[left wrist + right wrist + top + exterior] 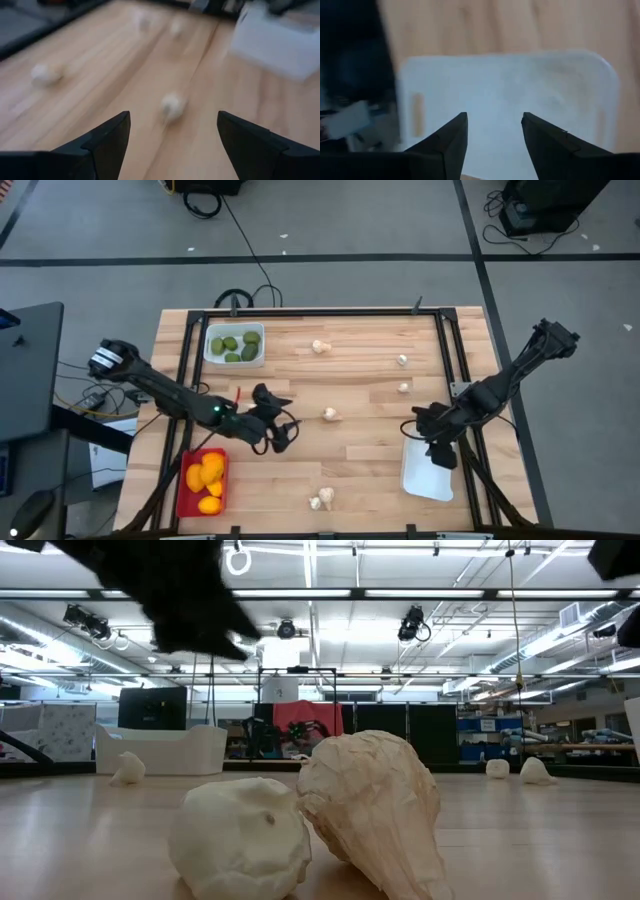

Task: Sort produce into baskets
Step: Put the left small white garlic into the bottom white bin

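Observation:
My left gripper (284, 421) (173, 116) hangs open above the table's middle left, nothing between its fingers. A whitish garlic piece (330, 413) (172, 106) lies on the wood just ahead of it. My right gripper (440, 454) (494, 116) is open over a white basket (428, 472) (510, 95) at the near right, pointing steeply down, its fingers bare. A second white basket (235, 345) at the far left holds dark green fruits. Yellow-orange fruits fill a red basket (203, 483) at the near left.
More garlic pieces lie loose on the table: one (320, 346) at the far middle, two (402, 360) (404, 388) toward the right, and a pair (321, 498) (375, 810) by the near edge. A black frame (440, 340) runs around the table.

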